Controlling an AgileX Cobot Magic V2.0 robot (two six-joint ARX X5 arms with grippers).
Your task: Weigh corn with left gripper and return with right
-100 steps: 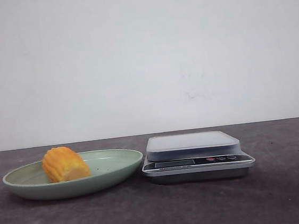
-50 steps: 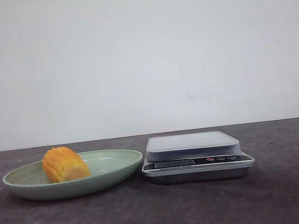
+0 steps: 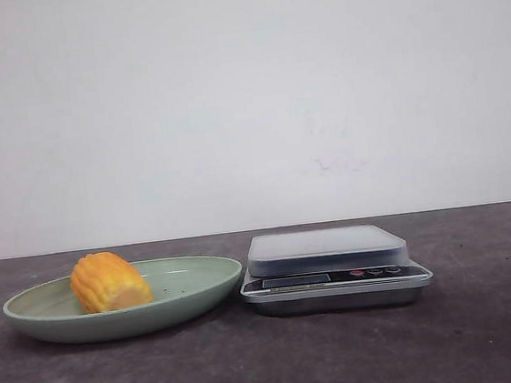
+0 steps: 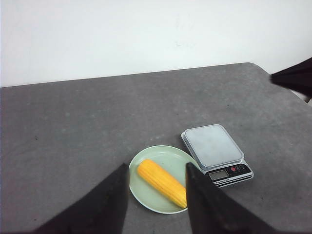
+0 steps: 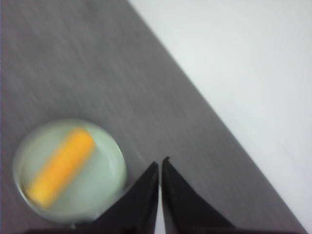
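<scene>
Counter (image 3: 490,331) filled most of what I had on screen: a dark grey, mottled surface running back to a plain white wall (image 3: 246,101). On it I saw two items side by side in the front view, a plate (image 3: 193,294) on the left and a scale (image 3: 336,279) on the right, their edges almost touching. The plate was shallow, round and pale green. The scale was a small silver unit with a flat grey platform, a dark display and a few buttons along its front edge; I could not read the display.

The corn (image 3: 110,282) lay on its side in the plate, toward its left half as the front view had it, one end turned at the camera so it looked stubby. From the left wrist view it read as a longer yellow-orange cob lying at a slant across the plate.

Neither arm showed in the front view. The left hand (image 4: 155,204) hung high above the counter, its two dark fingers (image 4: 202,204) spread well apart with the plate and corn seen between them, gripping nothing. The right hand (image 5: 160,195) was also well up off the counter, its fingers (image 5: 181,200) pressed nearly together at the tips with only a sliver between, nothing in them; that view was blurred.
</scene>
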